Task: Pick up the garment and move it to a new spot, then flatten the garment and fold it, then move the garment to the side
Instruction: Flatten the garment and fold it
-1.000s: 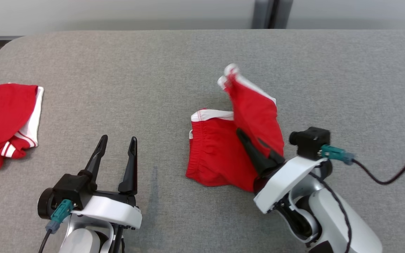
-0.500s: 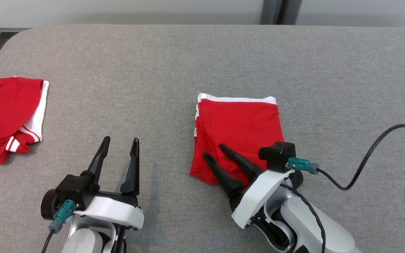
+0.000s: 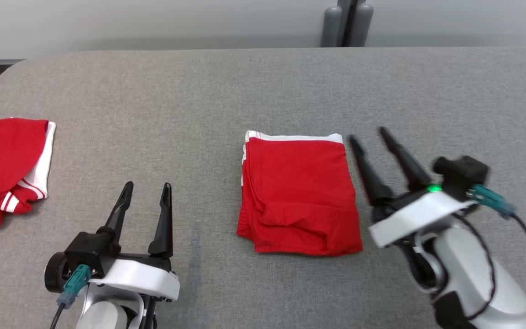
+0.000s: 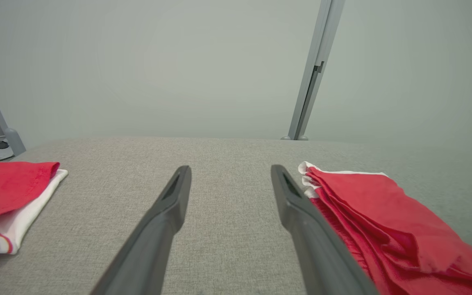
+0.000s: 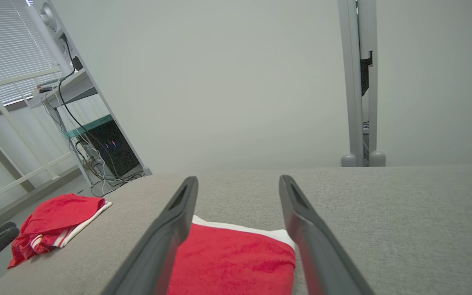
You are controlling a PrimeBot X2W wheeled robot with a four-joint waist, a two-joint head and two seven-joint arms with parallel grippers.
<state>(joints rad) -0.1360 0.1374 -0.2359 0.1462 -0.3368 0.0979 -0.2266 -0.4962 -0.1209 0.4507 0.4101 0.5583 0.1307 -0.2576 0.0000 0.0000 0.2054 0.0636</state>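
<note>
Compare with the picture from one second ago. The right gripper [image 3: 367,134] was then clamped on a raised flap of the garment [image 3: 297,196]. Half a second ago its fingers stood partly spread over the near part of the cloth. It now stands clear of the garment, just beside the cloth's right edge. The raised flap now lies flat on the layer beneath it. The head camera has shifted between pictures, so disregard any apparent drift of the table [image 3: 244,91].

Inspect the garment. It is red, with a white band along its far edge. It lies folded into a rough rectangle near the middle of the grey table, between the two grippers. Its left edge shows stacked layers, and a soft crease rumples the near part.

Check the grippers. The right gripper's fingers are spread wide and hold nothing. Its tips do not touch the table. The left gripper [image 3: 148,185] is unchanged: fingers apart, empty, to the left of the garment and clear of it. A second red-and-white garment [image 3: 2,164] lies crumpled at the table's left edge, well apart.
</note>
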